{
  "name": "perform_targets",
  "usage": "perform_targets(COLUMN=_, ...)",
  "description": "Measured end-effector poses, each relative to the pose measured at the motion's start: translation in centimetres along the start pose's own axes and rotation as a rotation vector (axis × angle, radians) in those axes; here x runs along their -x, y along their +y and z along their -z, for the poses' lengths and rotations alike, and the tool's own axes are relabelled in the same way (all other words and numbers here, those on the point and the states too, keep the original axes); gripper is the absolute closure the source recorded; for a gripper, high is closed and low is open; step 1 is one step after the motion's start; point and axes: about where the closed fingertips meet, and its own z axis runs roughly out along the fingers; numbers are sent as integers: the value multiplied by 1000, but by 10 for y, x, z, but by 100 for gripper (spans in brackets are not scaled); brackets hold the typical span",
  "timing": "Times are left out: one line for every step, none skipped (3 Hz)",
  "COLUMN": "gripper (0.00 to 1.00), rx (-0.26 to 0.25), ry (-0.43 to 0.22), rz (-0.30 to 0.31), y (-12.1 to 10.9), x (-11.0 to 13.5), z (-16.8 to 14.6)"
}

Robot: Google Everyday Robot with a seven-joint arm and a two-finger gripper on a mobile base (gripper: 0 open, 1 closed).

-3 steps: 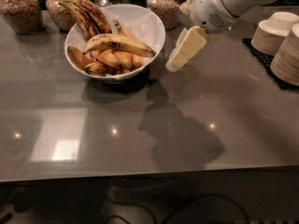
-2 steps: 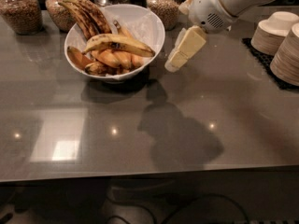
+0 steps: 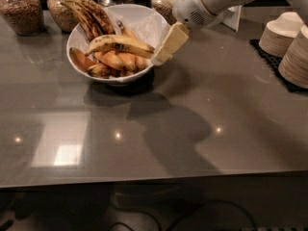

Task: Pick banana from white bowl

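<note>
The white bowl (image 3: 143, 19) stands at the back left of the grey table and holds several bananas. The banana (image 3: 120, 43), long, yellow and brown-speckled with a dark patch, lies across the top of the pile. Two mostly black-brown bananas (image 3: 91, 14) lean on the bowl's far rim, and shorter orange-yellow ones (image 3: 115, 60) lie beneath. My gripper (image 3: 161, 56) reaches down from the upper right and is at the bowl's right rim, right next to the banana's right tip. It holds nothing that I can see.
Glass jars (image 3: 20, 11) of brown grains stand behind the bowl along the back edge. Stacks of beige paper bowls (image 3: 288, 42) sit on a dark mat at the right. My white arm (image 3: 216, 1) crosses the upper right.
My gripper has moved left and slightly up, from beside the bowl to its right rim near the banana's tip. The bowl and bananas have not moved.
</note>
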Motion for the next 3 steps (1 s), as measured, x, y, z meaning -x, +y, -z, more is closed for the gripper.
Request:
perform_targets(gripper=19, rx=15, ry=-47, rz=40, y=-12, x=16, z=-22)
perform_targets(gripper=41, rx=46, ry=-71, rz=63, y=-16, x=23, z=-41)
perform_targets(gripper=57, rx=79, ry=-78, rz=75, y=-17, x=24, z=-58)
